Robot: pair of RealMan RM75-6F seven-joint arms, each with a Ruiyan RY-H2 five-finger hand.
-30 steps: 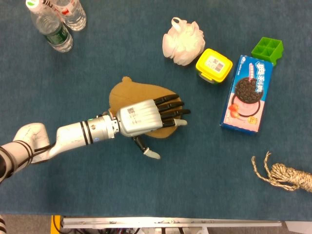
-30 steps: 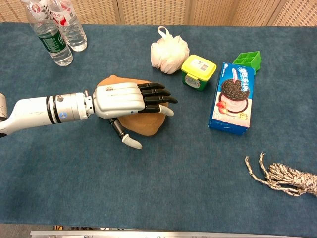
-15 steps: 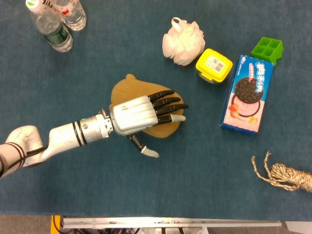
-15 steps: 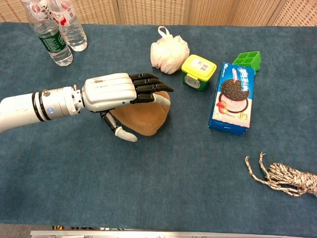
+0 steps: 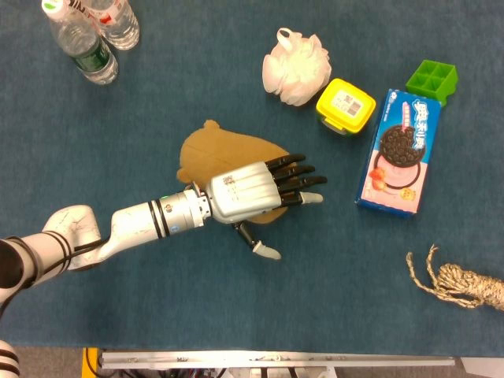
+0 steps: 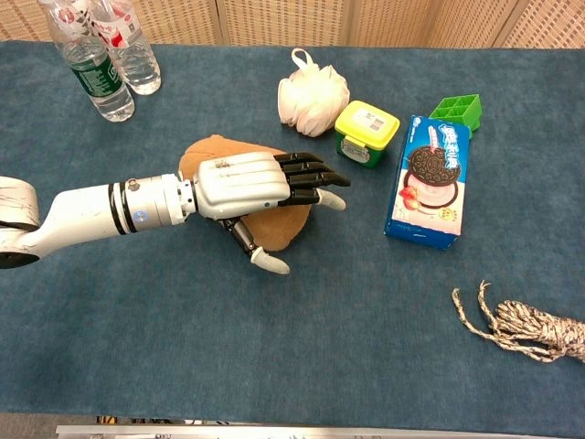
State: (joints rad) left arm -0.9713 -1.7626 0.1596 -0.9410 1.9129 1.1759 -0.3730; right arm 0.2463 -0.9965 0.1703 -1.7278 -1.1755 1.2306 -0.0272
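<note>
Now the left hand (image 5: 256,193) has dropped back and slid right over the brown pouch (image 5: 216,153) — fingers (image 6: 306,174) straight, slightly apart, thumb splayed, gripping nothing. Pouch lies mid-desk (image 5: 157,315), ungrasped; no lift underway yet.

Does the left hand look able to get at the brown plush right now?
Probably yes. The left hand is spread directly over the brown plush, fingers apart and holding nothing, and nothing lies between them; whether it touches is unclear.
</note>
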